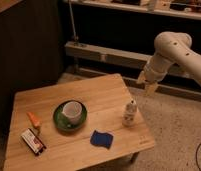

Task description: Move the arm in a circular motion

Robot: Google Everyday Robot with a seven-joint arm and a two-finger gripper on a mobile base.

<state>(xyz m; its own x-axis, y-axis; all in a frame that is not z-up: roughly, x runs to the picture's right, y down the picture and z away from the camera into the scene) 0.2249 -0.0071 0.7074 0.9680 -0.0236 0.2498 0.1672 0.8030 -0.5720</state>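
The arm comes in from the right edge of the frame, in the upper right. Its thick cream segments bend at a rounded elbow and slope down and to the left. At its end the claw hangs in the air, pointing downward, just past the far right corner of the desk and above the speckled floor. Whether the claw is spread or pressed together I cannot tell; it touches nothing on the desk.

The wooden desk fills the lower left and middle of the frame. Near its centre sits a green plate with a white cup on it. To the left of the plate lies a small orange thing, and below that, near the lower left edge, a small box. A blue cloth lies near the front edge, below and right of the plate. A small white bottle stands upright toward the right edge, below the claw in the frame and apart from it.
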